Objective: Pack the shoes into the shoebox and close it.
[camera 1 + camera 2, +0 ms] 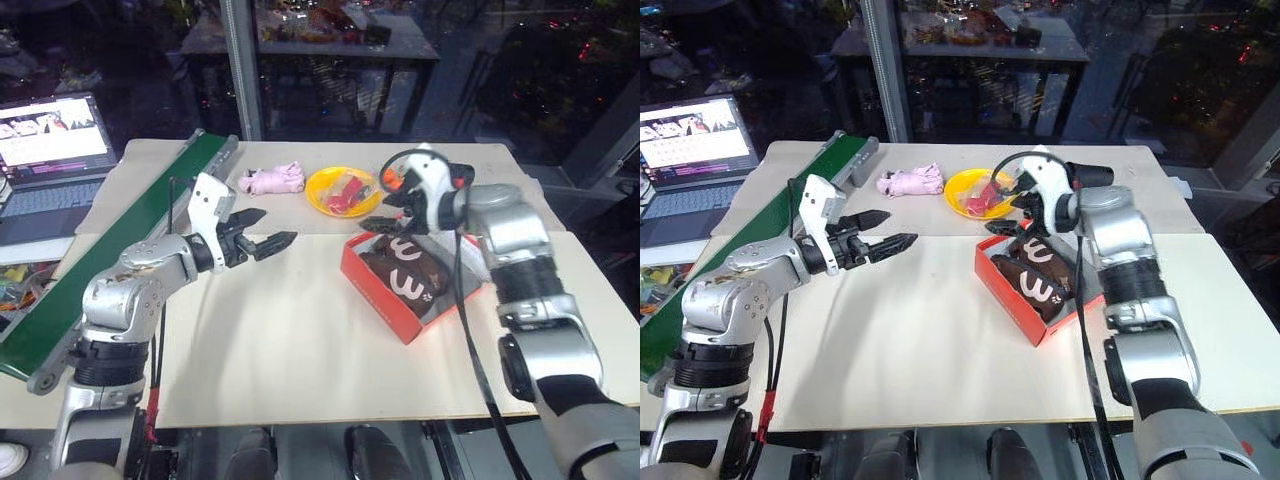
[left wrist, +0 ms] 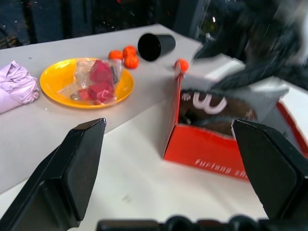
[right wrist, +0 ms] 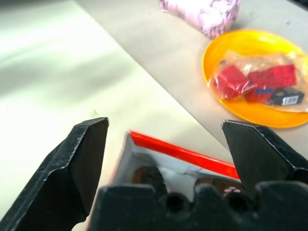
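Shoes in the box, both pincers wide and empty, lid not yet closed.

Nearest, at left centre of the head view, the left gripper (image 1: pixel 262 230) hangs over bare tabletop (image 1: pixel 280 340) with its fingers spread and nothing between them, aimed rightward at the box and well apart from it. Right of centre sits the red shoebox (image 1: pixel 375 292), its long axis running from upper left to lower right, with the dark brown shoes (image 1: pixel 405 268) lying along it inside, white mark up. Just beyond, the right gripper (image 1: pixel 388 221) hovers at the box's far end, fingers wide, gripping nothing; it is much the nearer arm for the lid, which I cannot make out clearly. Farther back stand the yellow bowl (image 1: pixel 322 198) and pink plush toy (image 1: pixel 272 179).
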Controlling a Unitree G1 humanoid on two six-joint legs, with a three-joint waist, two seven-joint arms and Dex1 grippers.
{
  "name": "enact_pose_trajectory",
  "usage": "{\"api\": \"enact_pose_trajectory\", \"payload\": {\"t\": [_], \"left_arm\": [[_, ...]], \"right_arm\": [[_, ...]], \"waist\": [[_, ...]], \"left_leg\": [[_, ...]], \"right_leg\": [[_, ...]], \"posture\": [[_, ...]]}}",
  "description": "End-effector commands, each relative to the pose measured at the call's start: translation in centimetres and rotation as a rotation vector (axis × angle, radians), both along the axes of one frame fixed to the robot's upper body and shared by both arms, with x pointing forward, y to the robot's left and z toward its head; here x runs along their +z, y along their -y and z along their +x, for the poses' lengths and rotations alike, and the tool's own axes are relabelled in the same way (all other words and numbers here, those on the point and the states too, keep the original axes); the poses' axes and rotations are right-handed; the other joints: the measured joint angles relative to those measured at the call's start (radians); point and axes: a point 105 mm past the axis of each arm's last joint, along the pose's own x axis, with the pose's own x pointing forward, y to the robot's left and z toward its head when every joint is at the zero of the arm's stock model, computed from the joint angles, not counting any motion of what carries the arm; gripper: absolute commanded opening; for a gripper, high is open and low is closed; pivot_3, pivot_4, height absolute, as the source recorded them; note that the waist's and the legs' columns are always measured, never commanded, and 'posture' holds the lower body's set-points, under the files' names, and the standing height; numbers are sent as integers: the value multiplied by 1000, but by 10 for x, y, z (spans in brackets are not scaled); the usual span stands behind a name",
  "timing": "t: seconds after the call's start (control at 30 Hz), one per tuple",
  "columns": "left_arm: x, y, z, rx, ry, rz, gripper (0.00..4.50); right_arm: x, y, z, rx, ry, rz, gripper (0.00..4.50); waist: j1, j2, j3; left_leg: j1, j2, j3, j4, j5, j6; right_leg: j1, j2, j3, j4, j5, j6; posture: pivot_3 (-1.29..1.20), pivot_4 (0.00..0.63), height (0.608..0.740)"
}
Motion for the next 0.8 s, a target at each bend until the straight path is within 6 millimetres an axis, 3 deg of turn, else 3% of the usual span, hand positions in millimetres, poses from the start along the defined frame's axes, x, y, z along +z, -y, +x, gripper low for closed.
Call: {"api": "enact_pose_trajectory", "payload": {"t": [0.03,0.17,0.33,0.43,0.57,0.8], "left_arm": [[4,13,-8,-149,25,60,4500],[-2,27,-18,-345,-22,129,4500],[-2,33,-11,-418,-15,170,4500],[-1,42,-7,-467,-8,188,4500],[-3,50,-9,-540,-7,227,4500],[0,49,-4,-562,27,300,4500]], "right_arm": [[25,17,-23,-61,44,56,4224],[22,56,-62,-200,18,62,3065],[14,88,-99,-368,-7,68,1333],[-1,113,-124,-502,-39,48,245],[-24,130,-139,-617,-55,-48,84],[-97,138,-133,-715,-132,-104,84]], "waist": [[3,1,0],[29,1,1],[30,2,1],[30,2,1],[29,2,1],[23,2,1]], "left_leg": [[0,0,0,1,0,0],[-2,0,0,1,0,0],[-3,0,1,2,0,0],[-3,0,0,3,0,0],[-3,-1,0,4,-1,1],[-1,0,0,4,-1,1]], "right_leg": [[0,0,0,0,0,0],[-1,0,-1,-1,-1,-1],[-2,-1,0,0,-2,1],[-1,-1,0,0,-5,5],[-1,-1,0,-1,-5,6],[2,-1,0,-1,-7,4]], "posture": [[0,150,740],[0,150,740],[0,150,740],[0,150,740],[0,150,740],[0,150,740]]}}
